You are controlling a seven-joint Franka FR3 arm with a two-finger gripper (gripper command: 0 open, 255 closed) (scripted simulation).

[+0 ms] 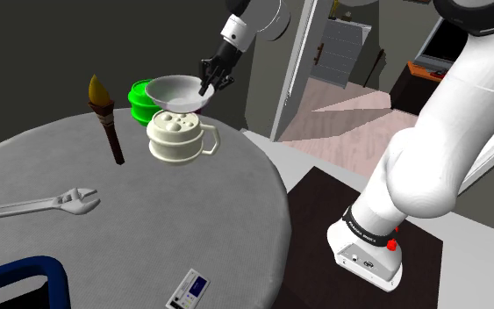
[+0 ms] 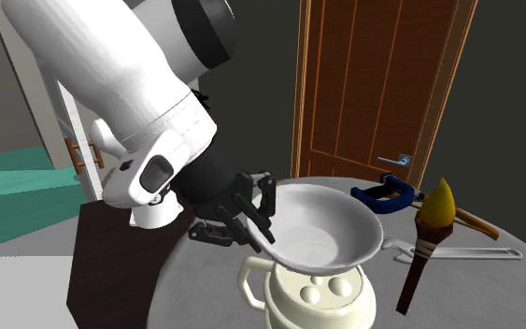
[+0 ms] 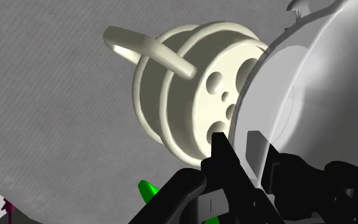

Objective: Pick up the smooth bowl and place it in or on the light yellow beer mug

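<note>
My jaws pinch the white bowl by its rim over the cream beer mug; I should centre it, then lower.

shoulder: high beside the arm, looking down across the desk | second exterior: low, close, facing the arm | wrist: very near, along the gripper | shared: bowl over mug

Rim of smooth pale-grey bowl sits in black pincer, cream beer mug just below pincer on grey round table, green ribbed pot beyond bowl.
</note>
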